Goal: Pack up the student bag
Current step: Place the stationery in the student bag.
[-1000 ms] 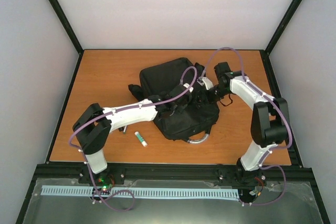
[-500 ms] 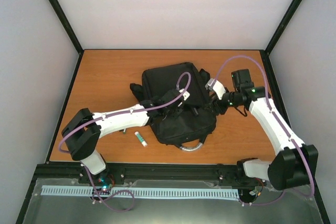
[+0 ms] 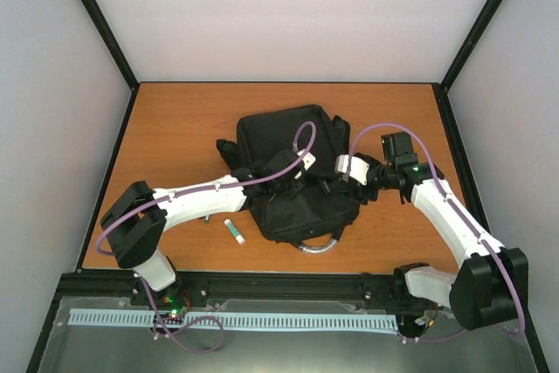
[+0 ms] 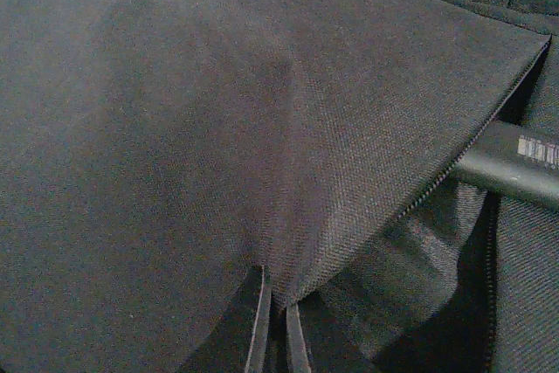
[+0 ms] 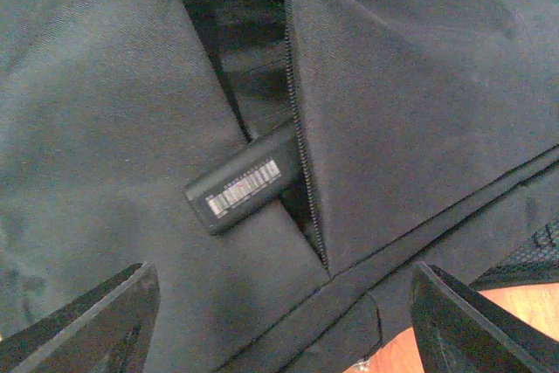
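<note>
**Flap pinched up, one item halfway into the bag**

On the table (image 3: 175,128), near left, lies one glue stick (image 3: 234,231), not yet packed. The left gripper (image 4: 278,321) is clamped on the zip flap of the student bag (image 3: 279,133), mid-table, probably to keep its mouth open. One black barcoded stick (image 5: 243,191) pokes from that opening. Rightmost, the right gripper (image 5: 279,325) hangs above it, jaws wide, holding nothing. One bag, two arms.

right end effector (image 5: 281,279) opened wider, arm (image 3: 447,216) swung outward
</note>
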